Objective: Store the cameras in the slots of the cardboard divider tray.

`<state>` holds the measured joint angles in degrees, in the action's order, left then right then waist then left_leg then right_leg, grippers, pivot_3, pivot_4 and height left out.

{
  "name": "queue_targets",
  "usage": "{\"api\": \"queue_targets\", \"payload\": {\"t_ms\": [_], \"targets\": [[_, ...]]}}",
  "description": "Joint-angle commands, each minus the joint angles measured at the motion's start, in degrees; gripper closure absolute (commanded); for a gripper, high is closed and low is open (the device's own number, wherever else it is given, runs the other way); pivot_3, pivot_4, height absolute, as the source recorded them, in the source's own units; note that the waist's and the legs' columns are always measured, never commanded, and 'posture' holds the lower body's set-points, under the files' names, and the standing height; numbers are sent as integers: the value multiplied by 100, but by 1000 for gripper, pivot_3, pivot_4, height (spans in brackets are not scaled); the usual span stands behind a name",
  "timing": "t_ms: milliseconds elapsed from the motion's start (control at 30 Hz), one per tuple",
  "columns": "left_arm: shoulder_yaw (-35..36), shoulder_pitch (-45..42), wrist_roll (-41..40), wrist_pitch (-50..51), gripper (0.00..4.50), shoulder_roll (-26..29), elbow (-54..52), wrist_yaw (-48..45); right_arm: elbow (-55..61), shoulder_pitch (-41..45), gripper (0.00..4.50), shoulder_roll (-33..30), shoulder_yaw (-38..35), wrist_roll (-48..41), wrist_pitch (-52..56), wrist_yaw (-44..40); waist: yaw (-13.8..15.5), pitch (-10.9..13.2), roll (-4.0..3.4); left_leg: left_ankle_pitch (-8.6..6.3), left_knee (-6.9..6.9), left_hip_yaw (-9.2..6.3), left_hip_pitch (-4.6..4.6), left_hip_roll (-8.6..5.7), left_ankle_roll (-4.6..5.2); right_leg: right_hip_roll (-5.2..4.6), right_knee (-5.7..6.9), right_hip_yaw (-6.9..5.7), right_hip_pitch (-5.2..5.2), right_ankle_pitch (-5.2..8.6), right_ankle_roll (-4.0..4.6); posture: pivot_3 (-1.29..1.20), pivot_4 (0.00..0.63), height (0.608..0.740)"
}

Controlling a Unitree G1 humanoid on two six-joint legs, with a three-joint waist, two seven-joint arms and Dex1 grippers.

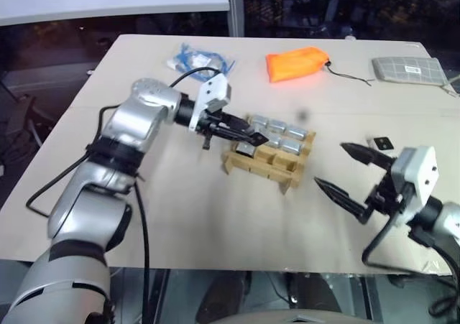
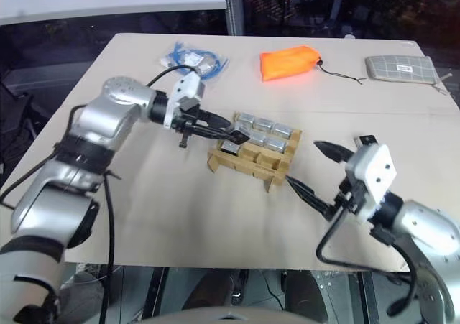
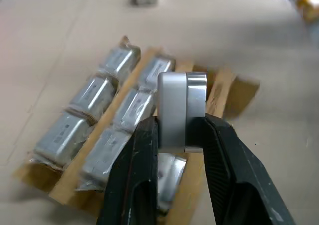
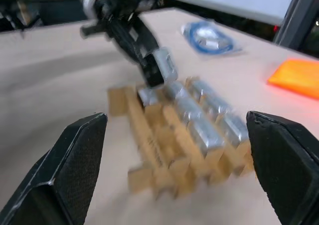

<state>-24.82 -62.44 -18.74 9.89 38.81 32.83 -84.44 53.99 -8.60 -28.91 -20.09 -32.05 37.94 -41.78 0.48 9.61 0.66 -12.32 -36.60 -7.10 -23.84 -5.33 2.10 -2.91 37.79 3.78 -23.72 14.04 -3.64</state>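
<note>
The tan cardboard divider tray (image 1: 286,177) sits mid-table, and several silver-grey cameras (image 1: 277,128) fill its far slots. My left gripper (image 1: 251,139) is shut on one more camera (image 3: 179,110), held edge-on just above the tray's left side, over a slot beside the filled rows. Right of the tray, my right gripper (image 1: 332,167) hangs open with nothing between its fingers, pointing toward the tray (image 4: 164,150). A single camera (image 1: 382,144) with a black square face lies on the table beyond the right gripper.
At the far side of the table lie an orange pouch (image 1: 296,63), a grey checked pouch (image 1: 410,70) at the far right, and a bagged blue cable (image 1: 201,58) at the far left. Bare tabletop (image 1: 201,216) surrounds the tray.
</note>
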Motion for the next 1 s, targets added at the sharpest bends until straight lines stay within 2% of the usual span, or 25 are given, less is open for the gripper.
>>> {"api": "queue_targets", "payload": {"t_ms": [33,167,300,633,1000], "targets": [[73,-372,461,-658,3815,-262,678,-491,293,-342,57,-135,-289,-103,-332,27,-15,0,1,0,-3,1,0,0,1,0,0,1,1,0,-1,0,150,740],[140,-581,791,-971,3815,-632,1202,-747,371,-833,57,-186,-626,-207,-512,82,-72,1,3,-2,-12,-2,0,0,5,3,8,-1,3,1,-3,0,150,740],[104,-700,1058,-1148,3815,-765,1479,-806,415,-1177,57,-229,-799,-292,-699,122,-136,2,4,-3,-19,-4,0,0,6,4,15,-2,4,1,-4,0,150,740],[3,-779,1664,-1280,3815,-845,1633,-803,428,-1304,57,-375,-600,-282,-899,380,-139,2,5,-4,-37,-6,1,2,7,16,21,-4,11,0,-5,0,150,740],[-255,-787,1723,-1250,3815,-772,1544,-806,-911,256,57,-1070,214,-185,-1058,-45,-150,3,6,-4,-53,-10,3,5,8,24,27,-10,21,0,-5,0,150,740]]}}
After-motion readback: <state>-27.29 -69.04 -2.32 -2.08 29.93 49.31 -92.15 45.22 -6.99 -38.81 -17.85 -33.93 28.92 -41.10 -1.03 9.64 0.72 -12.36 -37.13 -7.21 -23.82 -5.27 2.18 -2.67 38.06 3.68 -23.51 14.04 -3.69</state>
